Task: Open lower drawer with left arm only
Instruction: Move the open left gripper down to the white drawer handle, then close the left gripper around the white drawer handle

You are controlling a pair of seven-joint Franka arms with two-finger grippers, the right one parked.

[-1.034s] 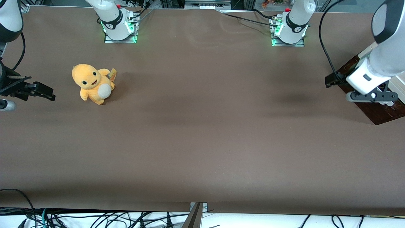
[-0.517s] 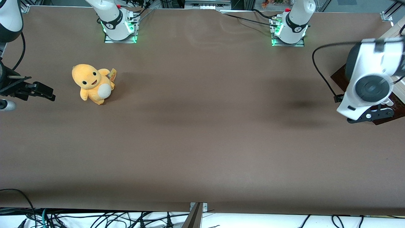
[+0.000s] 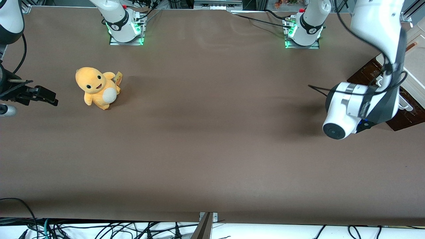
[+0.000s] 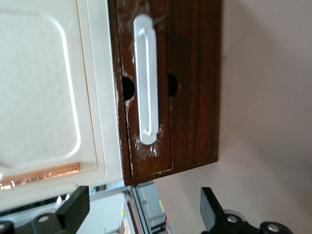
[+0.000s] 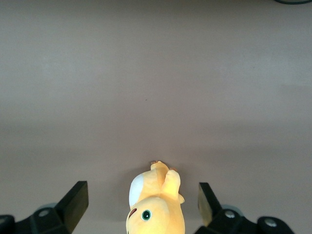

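The lower drawer (image 4: 195,97) shows its dark reddish-brown wood front with a white bar handle (image 4: 146,83), and it looks shut against the cream-white cabinet body (image 4: 48,87). My left gripper (image 4: 141,209) is open and empty. Its black fingers (image 4: 73,207) stand apart from the drawer front, with the handle ahead of the gap. In the front view the left arm (image 3: 352,103) bends over the table's working-arm end, and its white wrist hides the gripper. The drawer front (image 3: 410,118) and its handle (image 3: 405,106) show beside the wrist.
The cream cabinet (image 3: 417,66) stands at the working arm's end of the brown table (image 3: 212,149). A yellow plush toy (image 3: 98,87) sits toward the parked arm's end and also shows in the right wrist view (image 5: 156,204). Two arm bases (image 3: 125,28) (image 3: 303,30) stand farthest from the camera.
The left arm's wrist has swung off the drawer front toward the table's middle and slightly nearer the camera, and it has turned. The upper arm has come into view. The drawer has not moved.
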